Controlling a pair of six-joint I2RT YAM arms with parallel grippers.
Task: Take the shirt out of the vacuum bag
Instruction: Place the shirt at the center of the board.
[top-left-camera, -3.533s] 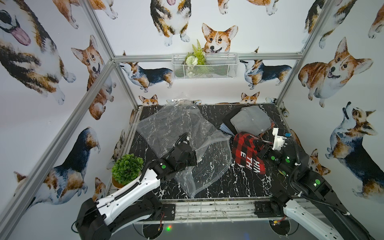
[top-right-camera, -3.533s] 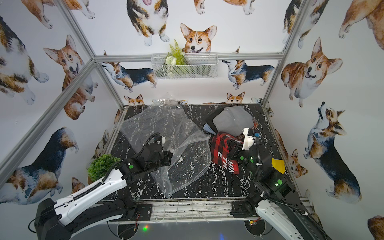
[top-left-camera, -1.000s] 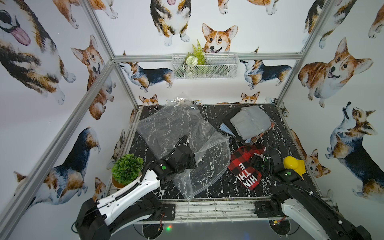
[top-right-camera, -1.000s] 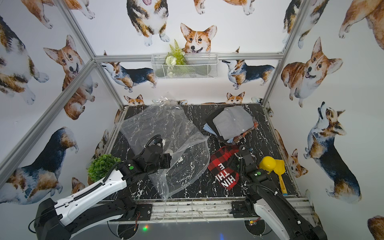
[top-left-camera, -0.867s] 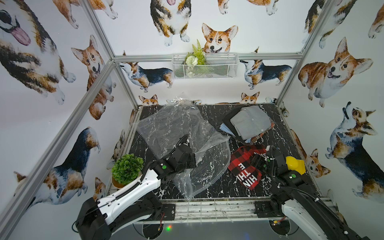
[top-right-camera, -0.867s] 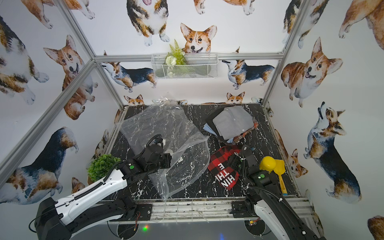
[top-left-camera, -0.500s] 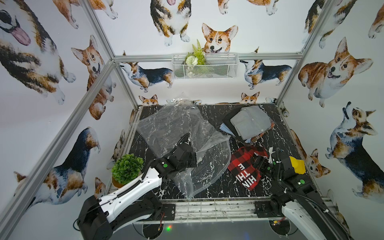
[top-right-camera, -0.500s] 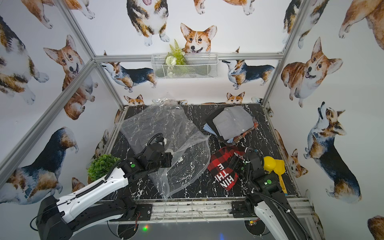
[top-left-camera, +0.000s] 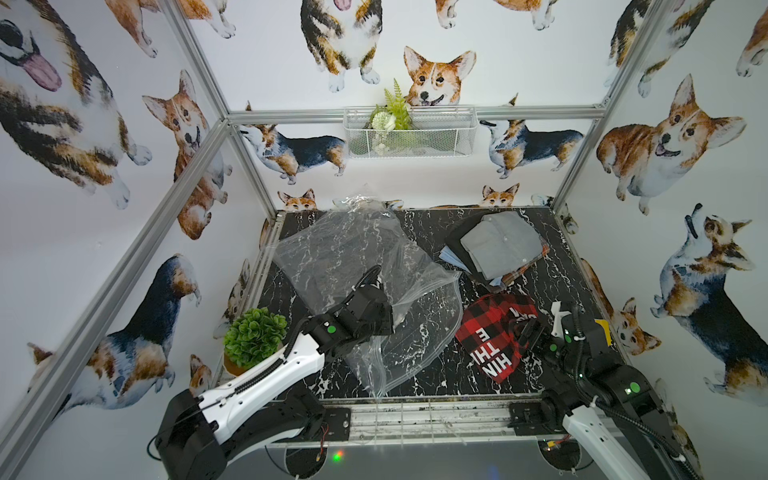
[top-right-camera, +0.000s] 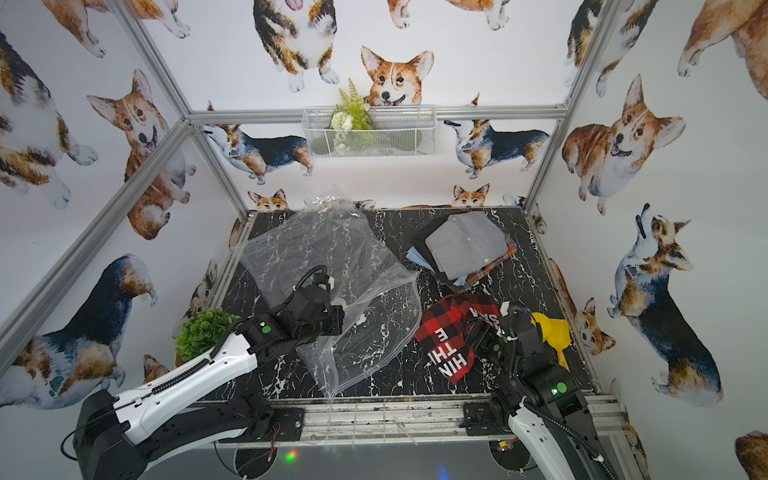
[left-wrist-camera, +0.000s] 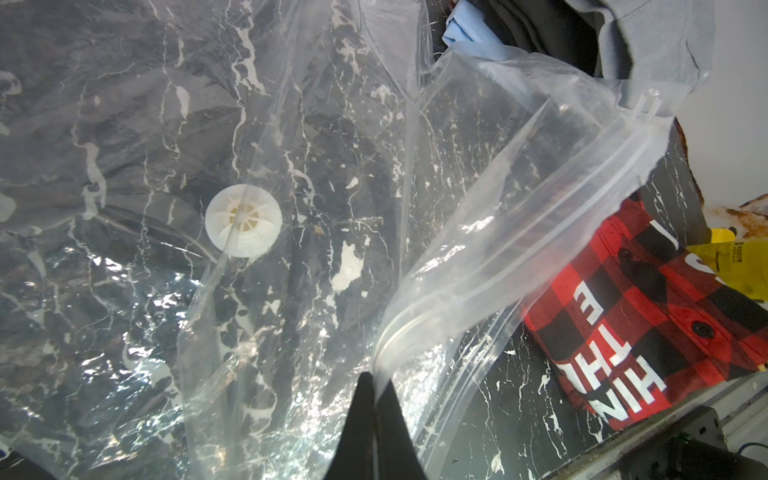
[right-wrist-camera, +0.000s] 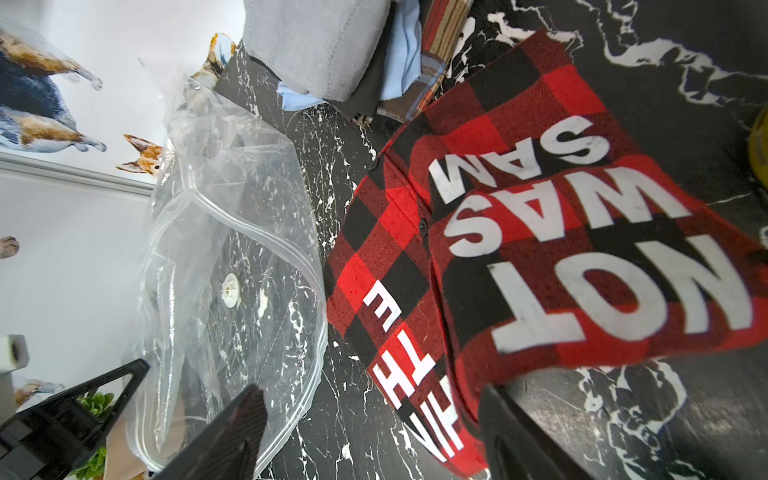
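The vacuum bag, clear and crinkly with a round white valve, lies across the left and middle of the table. My left gripper is shut on its zip-seal edge near the open mouth. The shirt, red and black plaid with white letters, lies on the table right of the bag and wholly outside it. My right gripper is open at the shirt's near edge, with a corner of the shirt between its jaws.
A stack of folded clothes sits at the back right. A potted plant stands at the front left corner. A yellow object lies by the right wall, behind my right arm. A wire basket hangs on the back wall.
The shirt was bunched up at my right gripper and now lies flatter on the table. My right arm has shifted beside it, its jaws wider. My left gripper has kept hold of the bag.
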